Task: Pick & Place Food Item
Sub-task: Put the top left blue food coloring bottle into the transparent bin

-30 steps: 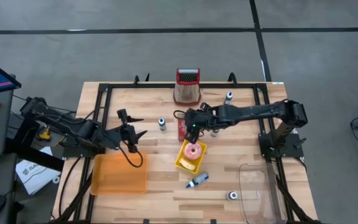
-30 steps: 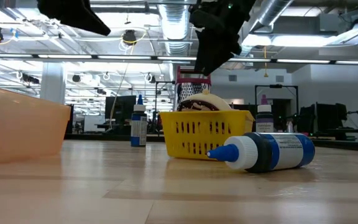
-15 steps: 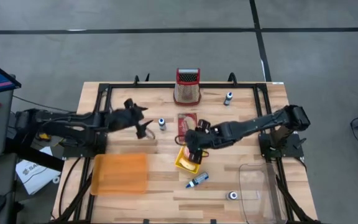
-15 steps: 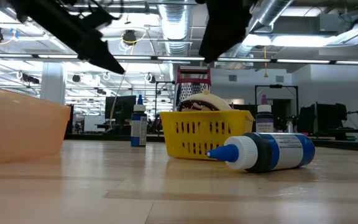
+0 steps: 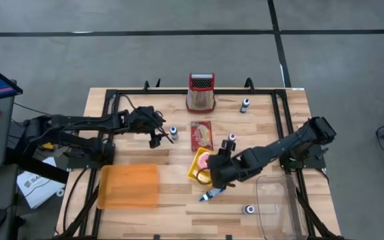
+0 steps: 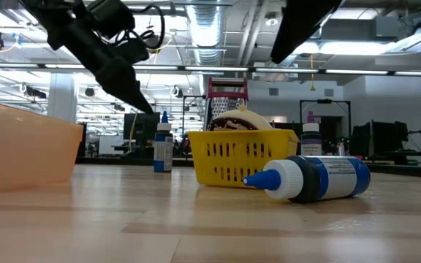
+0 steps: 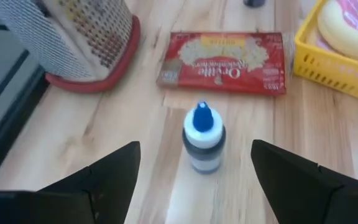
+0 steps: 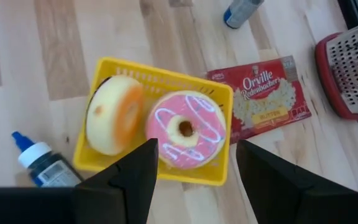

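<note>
A yellow basket [image 8: 166, 76] stands near the table's middle and holds a pink-iced donut [image 8: 185, 129] and a cream donut [image 8: 114, 114] with an orange band. My right gripper [image 8: 196, 146] hangs open above the basket [image 5: 197, 167], touching nothing. A red popcorn packet [image 5: 202, 135] lies flat just beyond the basket. My left gripper [image 7: 194, 149] is open and tilted down, left of the packet. A small upright blue-capped bottle [image 7: 202, 140] stands just ahead of it, between the lines of its fingers and untouched.
A red-rimmed grater [image 5: 201, 92] stands at the far edge. An orange tray [image 5: 129, 185] lies near left and a clear container [image 5: 275, 200] near right. A blue bottle [image 5: 212, 193] lies on its side in front of the basket. Other small bottles [image 5: 245, 105] stand around.
My left gripper has swung from just beyond the orange tray toward the table's far edge and right, coming down to the small upright bottle. My right gripper has gone from over the popcorn packet toward the near edge and now hangs above the basket. Nothing on the table has moved.
</note>
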Controlling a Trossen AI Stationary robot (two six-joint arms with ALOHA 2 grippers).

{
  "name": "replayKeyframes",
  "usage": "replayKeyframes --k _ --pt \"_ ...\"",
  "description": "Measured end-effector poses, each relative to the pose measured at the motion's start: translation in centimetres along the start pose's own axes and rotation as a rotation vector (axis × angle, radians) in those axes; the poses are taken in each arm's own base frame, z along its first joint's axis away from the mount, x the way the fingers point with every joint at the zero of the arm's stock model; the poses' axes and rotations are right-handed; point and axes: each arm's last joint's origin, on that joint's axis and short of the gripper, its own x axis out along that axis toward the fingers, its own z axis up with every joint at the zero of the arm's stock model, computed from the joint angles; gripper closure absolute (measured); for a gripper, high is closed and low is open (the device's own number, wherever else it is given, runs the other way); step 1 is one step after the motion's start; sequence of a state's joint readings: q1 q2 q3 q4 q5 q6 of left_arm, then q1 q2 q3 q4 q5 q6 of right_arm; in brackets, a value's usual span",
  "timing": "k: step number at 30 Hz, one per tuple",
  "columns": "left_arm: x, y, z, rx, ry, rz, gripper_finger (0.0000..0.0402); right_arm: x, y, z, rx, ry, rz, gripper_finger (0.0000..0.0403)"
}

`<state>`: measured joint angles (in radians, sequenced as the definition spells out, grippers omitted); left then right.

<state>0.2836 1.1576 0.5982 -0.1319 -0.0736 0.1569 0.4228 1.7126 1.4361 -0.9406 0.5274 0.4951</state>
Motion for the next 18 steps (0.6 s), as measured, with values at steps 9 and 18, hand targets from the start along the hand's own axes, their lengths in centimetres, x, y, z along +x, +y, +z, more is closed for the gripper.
replayKeyframes --k 9,18 --pt "0.6 0.0 0.4 0.005 -0.045 -0.01 0.01 -1.3 1.7 -1.2 0.021 -0.038 -0.035 0.0193" --pt "1.4 -0.1 0.3 0.019 -0.039 -0.037 0.0101 -1.7 2.2 -1.6 0.062 -0.041 -0.025 0.0193"
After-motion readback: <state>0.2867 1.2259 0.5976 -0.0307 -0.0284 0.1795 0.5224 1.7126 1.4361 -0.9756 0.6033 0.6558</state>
